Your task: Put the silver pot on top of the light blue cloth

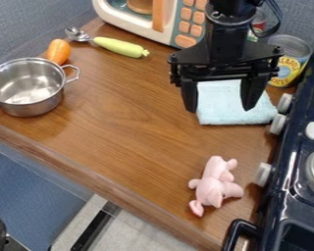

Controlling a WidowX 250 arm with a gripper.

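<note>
Silver metal pot (28,105), round and open-topped with looped side handles, sits upright at the left of the brown wooden surface (133,137), well apart from both claw and cloth. One handle points right, and the shiny inside wall and base are visible. A rounded orange toy vegetable (58,51) lies just behind the pot, close to its rim. Further right and back is a metal scoop with a pale green handle (120,47), the handle pointing right. Behind that, a cream toy microwave (137,22) with an orange door handle and orange buttons stands at the back. The black two-finger claw (220,109) hangs down right of centre, its fingers spread wide apart and pointing down, with part of the cloth visible between them. Nearer the front edge lies a pink plush pig (213,188). The light blue cloth (228,105) lies flat behind the pig, near the stove. A yellow-labelled metal can (289,66) stands behind the cloth's right side. Along the right edge is a dark blue toy stove (285,198) with pale grey knobs.
</note>
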